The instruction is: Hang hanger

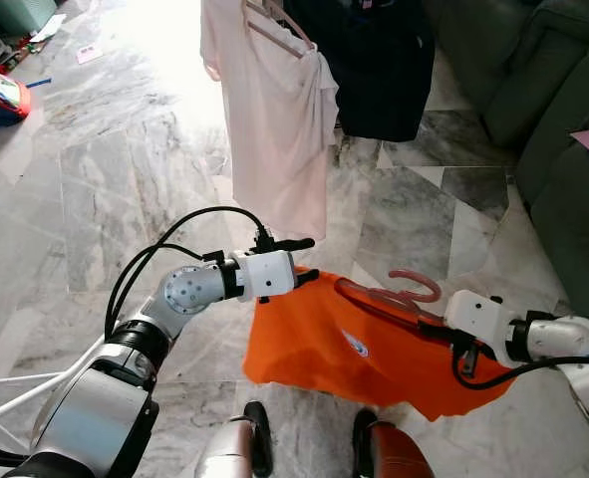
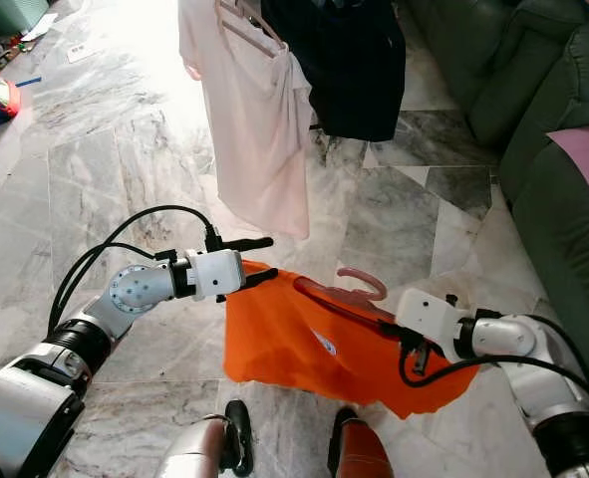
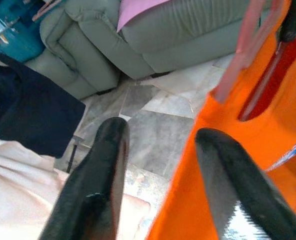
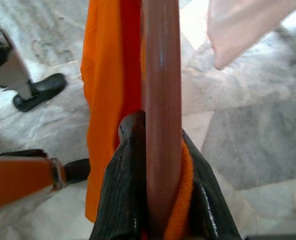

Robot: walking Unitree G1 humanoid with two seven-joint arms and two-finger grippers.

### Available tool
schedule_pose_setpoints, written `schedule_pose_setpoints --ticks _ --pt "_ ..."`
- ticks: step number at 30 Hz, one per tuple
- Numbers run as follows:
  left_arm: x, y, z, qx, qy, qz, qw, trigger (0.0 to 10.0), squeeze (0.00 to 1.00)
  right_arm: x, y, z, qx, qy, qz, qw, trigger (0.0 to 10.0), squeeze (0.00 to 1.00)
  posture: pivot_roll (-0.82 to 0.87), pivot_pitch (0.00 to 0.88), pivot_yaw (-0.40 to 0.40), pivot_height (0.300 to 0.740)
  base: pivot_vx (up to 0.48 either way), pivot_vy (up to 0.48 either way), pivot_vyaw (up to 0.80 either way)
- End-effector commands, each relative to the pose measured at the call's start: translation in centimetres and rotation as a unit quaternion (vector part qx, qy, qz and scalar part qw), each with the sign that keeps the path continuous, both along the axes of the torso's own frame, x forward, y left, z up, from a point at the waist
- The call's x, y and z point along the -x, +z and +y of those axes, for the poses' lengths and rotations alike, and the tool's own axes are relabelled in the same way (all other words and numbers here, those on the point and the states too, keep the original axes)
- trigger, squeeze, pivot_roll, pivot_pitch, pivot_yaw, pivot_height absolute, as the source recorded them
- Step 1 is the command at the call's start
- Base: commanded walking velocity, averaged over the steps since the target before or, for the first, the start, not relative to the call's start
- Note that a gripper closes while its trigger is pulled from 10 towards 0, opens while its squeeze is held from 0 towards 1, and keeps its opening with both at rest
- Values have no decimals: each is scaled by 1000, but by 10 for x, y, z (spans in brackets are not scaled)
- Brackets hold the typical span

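So the pink hanger (image 1: pixel 406 296) is up off the floor with an orange T-shirt (image 1: pixel 344 349) draped on it, hook pointing up, hanging out in front of us between our two arms. Our right end effector (image 4: pixel 160 165) has its two black fingers clamped tight on the hanger's bar, with a fold of the orange fabric pinched in with it. That arm comes in from the right, forearm roughly level, wrist pointed toward the middle.

Our left end effector (image 1: pixel 299 257) sits at the shirt's upper left corner with its fingers spread apart; one finger lies against the orange cloth, the other is out in open air. It's not actually gripping fabric. The left arm is bent at the elbow and reaches across, black cables looping over it.

Further out, a pale pink shirt (image 1: pixel 274 110) and a dark garment (image 1: pixel 379 65) hang above the marble floor (image 1: pixel 105 189), and a grey-green sofa (image 1: pixel 563 110) sits off to the right.
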State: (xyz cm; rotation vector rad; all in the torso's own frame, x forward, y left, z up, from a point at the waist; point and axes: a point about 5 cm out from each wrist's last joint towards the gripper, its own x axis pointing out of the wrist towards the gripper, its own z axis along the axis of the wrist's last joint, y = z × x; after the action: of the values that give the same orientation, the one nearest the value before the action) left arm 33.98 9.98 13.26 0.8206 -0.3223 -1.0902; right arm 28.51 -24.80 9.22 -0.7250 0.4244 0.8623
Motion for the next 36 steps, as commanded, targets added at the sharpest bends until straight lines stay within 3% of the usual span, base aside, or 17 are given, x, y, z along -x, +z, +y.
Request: schedule_pose_setpoints --ticks 1,10,12,14,16,17,20,21,22,23,25,29,31,33,34,36 --pt "2 -5 6 -5 2 5 1000 10000 1000 -1 -2 0 -16 -28 -12 999 0 0 -142 267 116 740 0 0 0" --pt "2 -18 14 65 75 56 994 10000 1000 -5 -16 6 -57 -124 -47 990 0 0 -154 262 98 740 0 0 0" --pt "3 -26 19 97 117 76 986 10000 1000 -5 -20 10 -71 -151 -60 984 0 0 -158 252 90 740 0 0 0" --pt "4 -42 28 149 209 109 960 10000 1000 -5 -26 16 -99 -200 -76 972 0 0 -162 243 82 740 0 0 0" --pt "5 -49 32 164 244 125 948 10000 1000 -5 -28 17 -110 -220 -81 966 0 0 -162 237 77 740 0 0 0" --pt "8 -60 38 199 294 159 921 10000 1000 -6 -30 18 -117 -251 -91 957 0 0 -161 234 76 740 0 0 0" --pt "12 -74 47 220 357 186 889 10000 1000 -6 -33 18 -124 -287 -99 945 0 0 -162 228 74 740 0 0 0" --pt "17 -85 55 233 411 195 860 10000 1000 -6 -35 17 -134 -326 -105 930 0 0 -162 226 73 740 0 0 0" --pt "17 -85 55 233 411 195 860 10000 1000 -6 -35 17 -134 -326 -105 930 0 0 -162 226 73 740 0 0 0" --pt "20 -90 58 239 439 200 843 10000 1000 -6 -35 16 -138 -349 -111 920 0 0 -164 223 72 740 0 0 0" --pt "24 -94 61 252 468 186 826 10000 1000 -6 -34 15 -153 -384 -119 903 0 0 -170 220 66 740 0 0 0" --pt "26 -92 70 281 505 155 801 10000 1000 -4 -34 15 -178 -423 -126 879 0 0 -178 215 56 740 0 0 0" --pt "25 -87 81 313 533 144 773 10000 1000 -1 -34 15 -187 -444 -130 867 0 0 -186 215 47 740 0 0 0" --pt "25 -82 90 328 551 122 758 10000 1000 2 -33 19 -204 -464 -135 851 0 0 -180 213 35 740 0 0 0" --pt "25 -82 90 328 551 122 758 10000 1000 2 -33 19 -204 -464 -135 851 0 0 -180 213 35 740 0 0 0" --pt "27 -84 93 334 562 126 746 10000 1000 5 -32 25 -199 -465 -142 851 0 0 -178 214 29 740 0 0 0"
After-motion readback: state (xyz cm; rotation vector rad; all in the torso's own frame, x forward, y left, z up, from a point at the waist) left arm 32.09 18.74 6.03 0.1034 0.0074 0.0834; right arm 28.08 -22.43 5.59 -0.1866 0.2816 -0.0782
